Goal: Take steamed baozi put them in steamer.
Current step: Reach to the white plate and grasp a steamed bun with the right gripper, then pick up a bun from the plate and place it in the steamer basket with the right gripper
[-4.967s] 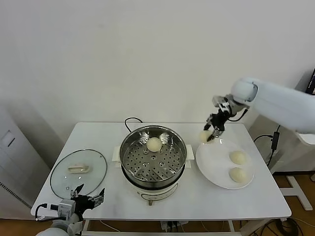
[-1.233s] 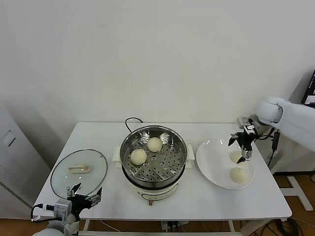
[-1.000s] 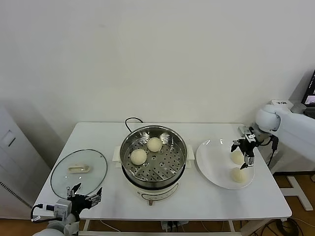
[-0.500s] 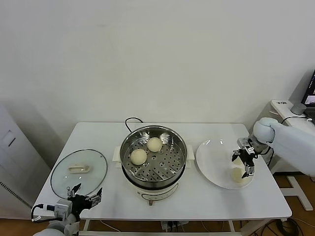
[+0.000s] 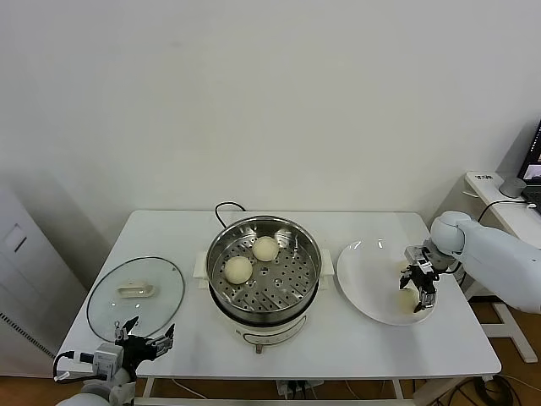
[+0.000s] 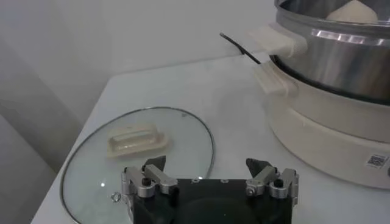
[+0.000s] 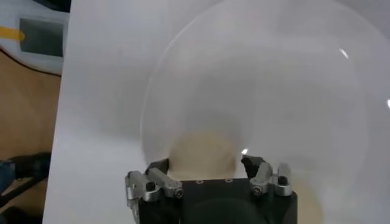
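Buns come first: two baozi (image 5: 238, 270) sit in the steamer (image 5: 264, 269) in the middle of the table (image 5: 355, 338). Another bun (image 7: 203, 154) lies on the white plate (image 5: 368, 279) on the right side, right between the fingers of the right gripper (image 5: 418, 288). The fingers hug both sides of this bun, but I cannot tell if they squeeze it yet. The steamer lies to the left of this bun. The left gripper (image 6: 210, 176) waits wide open, holding nothing, near the glass lid (image 5: 135, 292).

bun (image 7: 203, 153) half hidden by right claw (image 7: 207, 173)
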Robot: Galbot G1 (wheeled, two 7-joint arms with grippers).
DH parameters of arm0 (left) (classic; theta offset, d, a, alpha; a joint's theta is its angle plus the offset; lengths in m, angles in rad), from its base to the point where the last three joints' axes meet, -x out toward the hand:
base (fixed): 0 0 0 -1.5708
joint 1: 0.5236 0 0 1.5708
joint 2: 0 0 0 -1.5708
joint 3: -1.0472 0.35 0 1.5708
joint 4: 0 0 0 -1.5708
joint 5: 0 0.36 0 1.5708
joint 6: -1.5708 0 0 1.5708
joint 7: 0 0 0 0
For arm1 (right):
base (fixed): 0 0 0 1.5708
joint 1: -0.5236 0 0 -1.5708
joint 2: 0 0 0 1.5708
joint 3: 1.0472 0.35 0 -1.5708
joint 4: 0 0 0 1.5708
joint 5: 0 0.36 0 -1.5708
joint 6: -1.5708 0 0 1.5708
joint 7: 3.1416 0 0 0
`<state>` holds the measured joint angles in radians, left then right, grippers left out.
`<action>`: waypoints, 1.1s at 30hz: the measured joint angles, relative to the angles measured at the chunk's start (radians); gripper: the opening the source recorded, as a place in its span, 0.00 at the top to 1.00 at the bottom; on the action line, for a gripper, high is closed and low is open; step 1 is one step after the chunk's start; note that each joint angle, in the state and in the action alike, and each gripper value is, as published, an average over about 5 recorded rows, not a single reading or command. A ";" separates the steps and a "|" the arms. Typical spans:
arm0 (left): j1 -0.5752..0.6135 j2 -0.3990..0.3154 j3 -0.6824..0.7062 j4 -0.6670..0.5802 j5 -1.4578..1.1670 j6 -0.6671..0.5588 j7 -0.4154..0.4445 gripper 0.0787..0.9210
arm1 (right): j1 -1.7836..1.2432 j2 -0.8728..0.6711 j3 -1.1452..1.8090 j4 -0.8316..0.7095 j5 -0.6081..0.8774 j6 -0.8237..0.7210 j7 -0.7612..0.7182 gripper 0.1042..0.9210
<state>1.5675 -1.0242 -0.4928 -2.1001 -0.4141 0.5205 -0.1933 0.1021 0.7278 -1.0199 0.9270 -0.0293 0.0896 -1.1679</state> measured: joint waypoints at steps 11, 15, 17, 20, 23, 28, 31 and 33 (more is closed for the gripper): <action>0.004 0.000 -0.003 0.000 0.000 -0.001 0.000 0.12 | 0.004 -0.014 0.007 0.015 0.007 0.000 -0.022 0.57; 0.007 0.000 -0.004 -0.001 0.001 -0.001 0.000 0.12 | 0.054 -0.026 -0.022 0.041 0.037 0.005 -0.040 0.57; 0.007 0.000 -0.004 -0.002 0.001 -0.001 -0.001 0.12 | 0.095 -0.028 -0.042 0.058 0.058 0.014 -0.048 0.57; 0.007 0.001 -0.004 -0.005 0.002 0.000 -0.001 0.12 | 0.171 -0.026 -0.075 0.089 0.097 0.030 -0.057 0.57; 0.006 0.001 -0.003 -0.005 0.002 0.001 -0.001 0.12 | 0.252 -0.016 -0.102 0.123 0.139 0.047 -0.065 0.57; 0.003 -0.001 0.001 -0.005 0.002 0.001 -0.001 0.12 | 0.370 0.027 -0.116 0.177 0.201 0.094 -0.074 0.56; 0.002 -0.002 0.004 -0.005 0.002 0.001 -0.001 0.12 | 0.419 0.063 -0.116 0.203 0.228 0.133 -0.080 0.56; 0.002 -0.001 0.005 -0.005 0.002 0.001 -0.001 0.12 | 0.445 0.091 -0.112 0.220 0.243 0.161 -0.084 0.56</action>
<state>1.5692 -1.0250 -0.4880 -2.1055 -0.4119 0.5219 -0.1947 0.5469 0.8188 -1.1322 1.1470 0.2133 0.2505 -1.2520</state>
